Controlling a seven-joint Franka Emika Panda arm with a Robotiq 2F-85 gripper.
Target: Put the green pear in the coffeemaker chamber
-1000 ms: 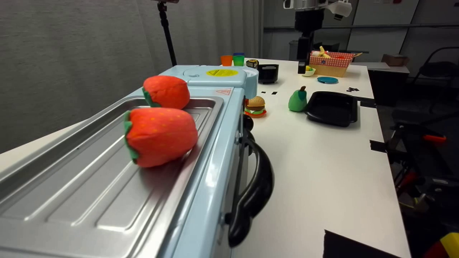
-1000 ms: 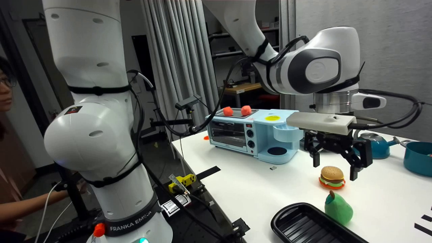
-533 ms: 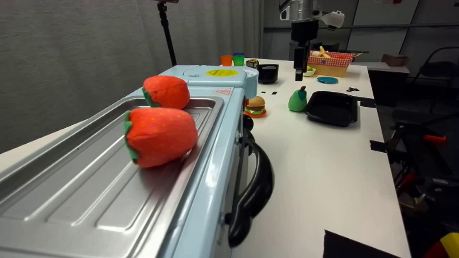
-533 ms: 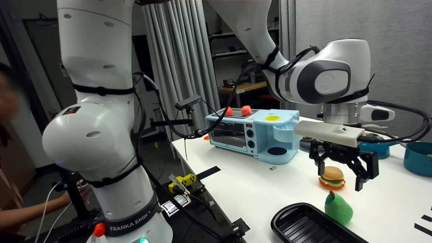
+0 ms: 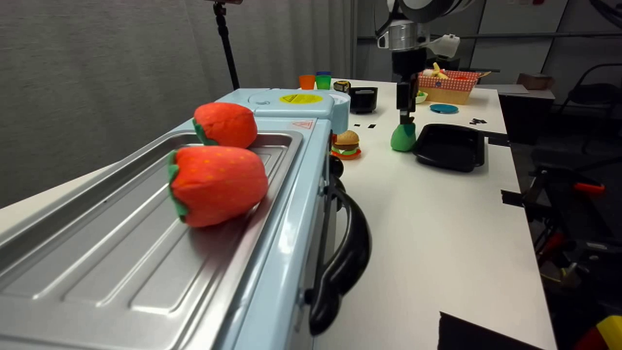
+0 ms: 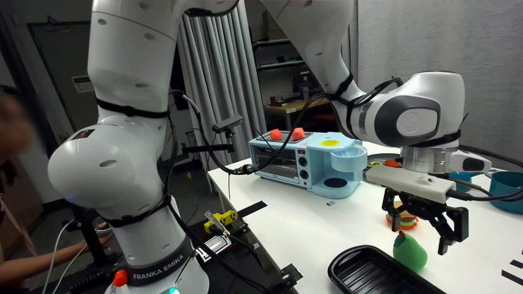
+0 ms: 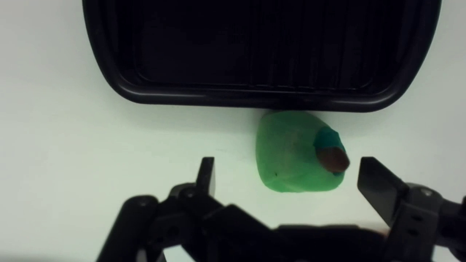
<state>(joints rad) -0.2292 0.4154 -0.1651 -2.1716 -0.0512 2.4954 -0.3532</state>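
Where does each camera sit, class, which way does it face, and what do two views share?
In an exterior view: close above one end of the coffeemaker, facing along its top, past two strawberries; wrist and pincer show.
In an exterior view: seemingly beside the robot's base, facing the coffeemaker's front across the table; most of the robot arm shows.
Wrist view: on the wrist, facing down at the pear and black tray; both pincer fingers show.
Both exterior views share the coffeemaker, strawberries, pear, black tray and burger.

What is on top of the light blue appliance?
On the appliance, two red toy strawberries lie in a metal tray; a yellow label and triangular mark show too. The tray directly beneath the strawberries is covered, so unseen.
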